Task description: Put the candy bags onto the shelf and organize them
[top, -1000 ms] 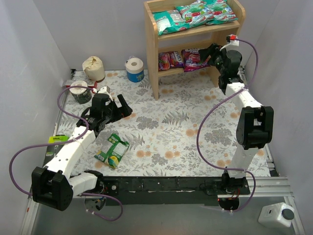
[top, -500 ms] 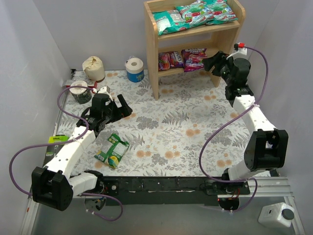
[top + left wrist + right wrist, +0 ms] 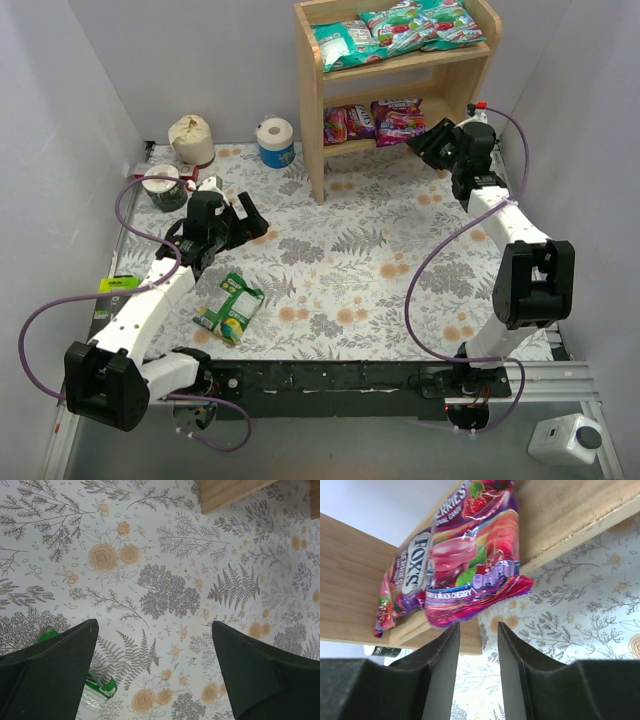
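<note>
Just beyond the right pincer (image 3: 478,630), narrowly parted, empty, a purple bag (image 3: 470,565) overhangs the shelf (image 3: 570,520). Left pincer (image 3: 155,627) wide, over tabletop (image 3: 165,555).

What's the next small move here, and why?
Probably bring the right gripper to the purple bag: it overhangs the shelf, and that gripper is narrowly parted, empty and nearest.
</note>
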`<state>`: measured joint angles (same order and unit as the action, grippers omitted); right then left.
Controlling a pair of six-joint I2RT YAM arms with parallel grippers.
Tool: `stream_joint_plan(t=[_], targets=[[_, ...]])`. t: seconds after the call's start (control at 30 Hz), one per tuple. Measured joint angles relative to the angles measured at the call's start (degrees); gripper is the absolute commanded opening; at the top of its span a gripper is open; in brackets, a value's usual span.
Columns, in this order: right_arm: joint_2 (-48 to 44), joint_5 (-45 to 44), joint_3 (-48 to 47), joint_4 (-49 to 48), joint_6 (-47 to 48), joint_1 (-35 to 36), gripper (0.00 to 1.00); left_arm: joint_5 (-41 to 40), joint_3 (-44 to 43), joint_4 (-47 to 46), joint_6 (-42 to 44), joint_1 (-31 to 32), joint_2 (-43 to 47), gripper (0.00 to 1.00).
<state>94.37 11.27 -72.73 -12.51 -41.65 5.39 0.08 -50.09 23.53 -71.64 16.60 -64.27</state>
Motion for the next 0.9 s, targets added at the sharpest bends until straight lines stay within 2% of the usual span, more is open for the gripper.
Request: stream_joint_plan(t=[0.2,0.5,0.57,0.6,0.63,0.67,0.73,0.9], targets=[[4.04,0.09,-4.09,0.15,-0.44,0.02,0.37,-0.55,0.00,0.02,0.02,0.00,0.00,0.98],[10.82,0.76,-11.37,-0.61,-0.22,0.00,0.35,-0.98,0.00,0.02,0.02,0.00,0.00,0.98],[11.54,0.94,-12.44,-0.42,0.07,0.00,0.42,-0.98,0.00,0.02,0.02,0.00,0.00,0.98],[11.67,1.03,-12.66,-0.44,0.22,0.00,0.51,-0.98,0.00,0.02,0.02,0.00,0.00,0.98],[11.61,1.18,-12.46,-0.59,0.37,0.00,0.72,-1.01,0.00,0.02,0.02,0.00,0.00,0.98],[11.23,1.33,-11.74,-1.16,0.46,0.00,0.79,-1.01,0.00,0.02,0.02,0.00,0.00,0.98],[8.52,1.57,-6.97,-3.78,1.05,0.09,0.85,-1.05,0.00,0.04,0.04,0.00,0.00,0.98],[-4.59,1.92,7.78,-5.27,3.06,0.96,0.90,-1.07,0.00,0.09,0.04,0.00,0.00,0.98]])
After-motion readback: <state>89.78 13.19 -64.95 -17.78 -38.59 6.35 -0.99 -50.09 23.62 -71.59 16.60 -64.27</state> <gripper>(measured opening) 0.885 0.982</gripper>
